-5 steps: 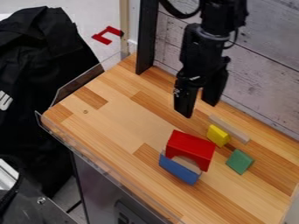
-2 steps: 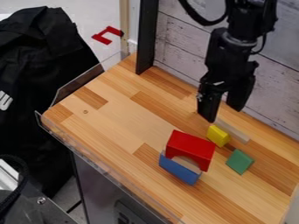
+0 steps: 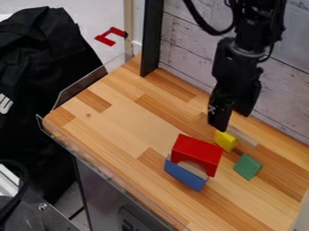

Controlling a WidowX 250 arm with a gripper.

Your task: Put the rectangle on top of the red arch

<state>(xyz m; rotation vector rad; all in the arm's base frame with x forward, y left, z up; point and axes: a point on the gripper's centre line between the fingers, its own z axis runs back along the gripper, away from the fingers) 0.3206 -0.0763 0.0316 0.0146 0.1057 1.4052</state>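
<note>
Camera view, left to right: blue block (image 3: pixel 184 175); adjoining red arch (image 3: pixel 197 150); yellow block (image 3: pixel 226 141); black gripper (image 3: pixel 231 121) near it, jaws spread; pale wooden rectangle (image 3: pixel 245 137), lying just behind the yellow block; green block (image 3: pixel 247 167).

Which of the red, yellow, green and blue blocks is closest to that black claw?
The yellow block, just below the gripper in view; the green block, red arch and blue block all sit farther away.
</note>
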